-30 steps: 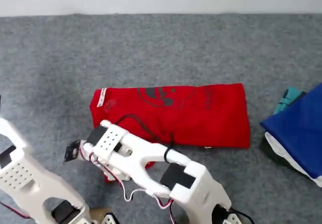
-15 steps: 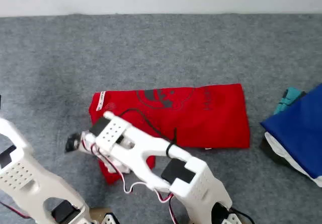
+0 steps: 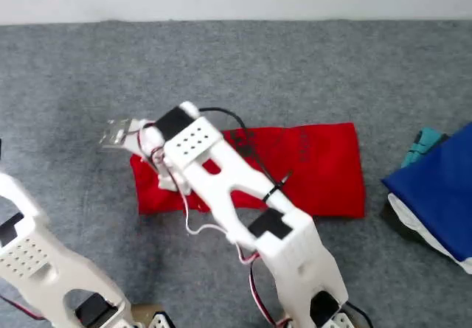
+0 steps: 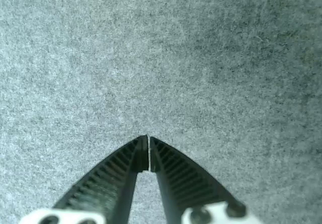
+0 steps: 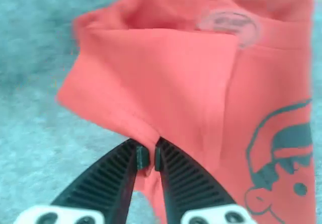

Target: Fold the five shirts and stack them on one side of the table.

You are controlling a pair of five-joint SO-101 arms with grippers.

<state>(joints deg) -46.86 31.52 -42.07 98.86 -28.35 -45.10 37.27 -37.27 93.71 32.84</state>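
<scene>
The red shirt (image 3: 317, 169), soft cloth folded into a long rectangle with a dark print, lies flat on the grey felt table (image 3: 295, 63). At one end of it the right gripper (image 5: 147, 159) has its ribbed black fingers pinched narrow on a folded flap of the red cloth. Off that same end stands the white left arm (image 3: 37, 262), its left gripper (image 4: 149, 151) pressed tip to tip over bare felt with nothing between, while past the shirt's other end lies a heap with a blue shirt (image 3: 439, 188) on top, white cloth (image 3: 413, 221) under it and a teal piece (image 3: 422, 145) beside.
</scene>
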